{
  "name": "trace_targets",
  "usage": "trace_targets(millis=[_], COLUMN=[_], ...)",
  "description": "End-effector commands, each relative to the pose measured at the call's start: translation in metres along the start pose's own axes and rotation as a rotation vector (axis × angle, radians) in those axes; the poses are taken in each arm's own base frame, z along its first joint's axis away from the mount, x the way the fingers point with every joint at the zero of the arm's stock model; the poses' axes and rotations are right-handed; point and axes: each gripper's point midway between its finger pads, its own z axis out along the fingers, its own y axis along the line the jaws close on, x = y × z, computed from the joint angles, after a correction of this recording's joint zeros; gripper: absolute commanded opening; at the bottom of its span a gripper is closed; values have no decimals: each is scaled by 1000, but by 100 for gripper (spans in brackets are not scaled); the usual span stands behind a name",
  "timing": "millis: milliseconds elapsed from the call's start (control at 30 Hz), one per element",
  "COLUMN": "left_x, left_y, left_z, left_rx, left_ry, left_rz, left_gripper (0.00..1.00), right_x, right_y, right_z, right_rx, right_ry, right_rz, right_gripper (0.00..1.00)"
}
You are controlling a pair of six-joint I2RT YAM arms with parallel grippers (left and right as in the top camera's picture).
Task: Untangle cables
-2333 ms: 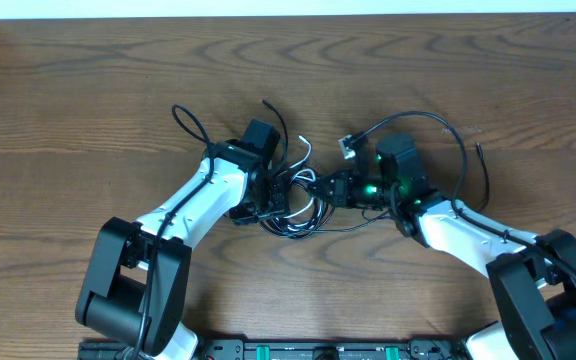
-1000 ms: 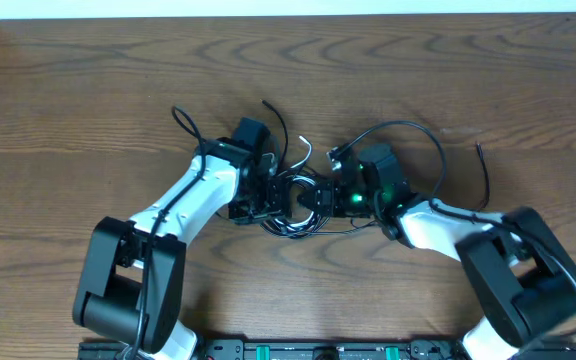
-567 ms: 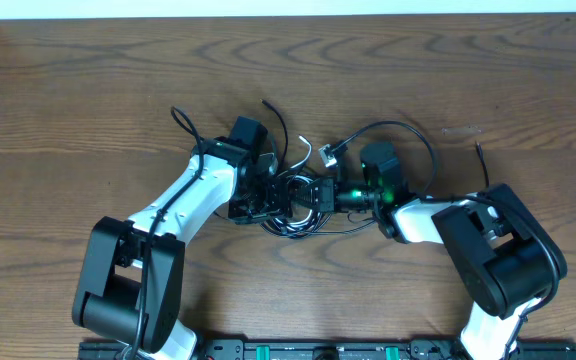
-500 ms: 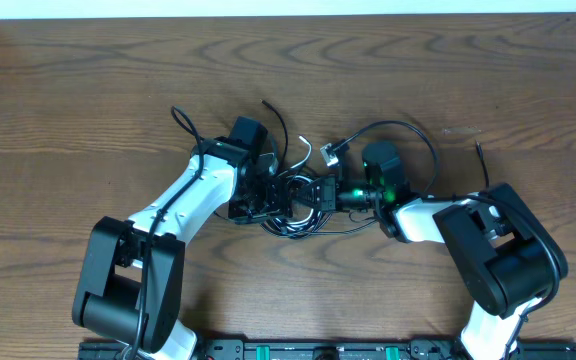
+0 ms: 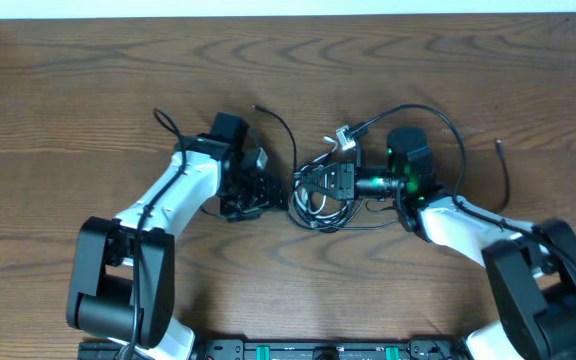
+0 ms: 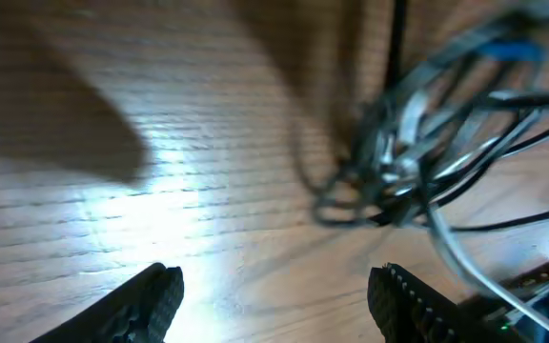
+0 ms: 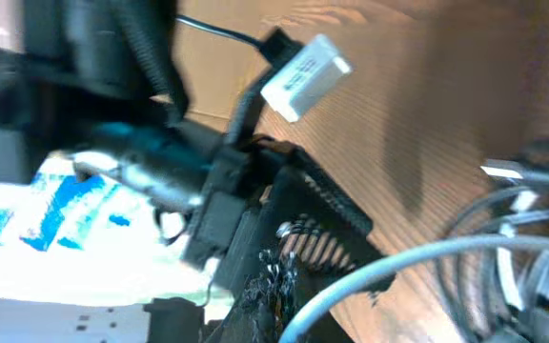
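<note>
From above, we see the cables (image 5: 318,208), black with one white, knotted mid-table (image 5: 88,90). The left gripper (image 5: 258,198) lies just left of them, and the right gripper (image 5: 323,185) reaches in from the right.

In the left wrist view our fingers (image 6: 151,297) are spread and empty, with the tangle at upper right.

The right wrist view is blurred: jaws pressed together on a strand, loops at lower right.

No text, label, brand or number can be read in any view. The white camera on the left arm (image 7: 219,31), just beyond the right gripper (image 5: 334,183), carries faint grey marks too blurred to make out.
</note>
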Motion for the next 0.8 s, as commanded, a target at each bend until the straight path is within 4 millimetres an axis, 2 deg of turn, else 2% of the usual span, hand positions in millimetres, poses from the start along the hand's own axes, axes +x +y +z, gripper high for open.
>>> trace_targets(millis=[0,133,300,367,533,767], left_x=[0,-2,-3,-4,-2,6], left_y=[1,-1,-1,-9,-41,-53], left_z=[-3,-2,-2,-3,-8,-1], left_rx=[36,39,41,81,267,272], left_ry=[6,-2,-6,-9,-13,-1], left_rz=[0,3,16,69,273,401], left_gripper=[67,67,67,67,68,68], right_x=[-5,-7,-5,-4,-4,-4], right_y=[23,32,34,35,35,35], right_z=[-8,-11,-12,-12,-14,-14], right_rx=[-37,-48,-55,-61,-67,-67], right_ry=[-9,-16,-7,2,9,8], right_rz=[-41,-32,-3,7,28,28], right_gripper=[1,1,1,1,1,1])
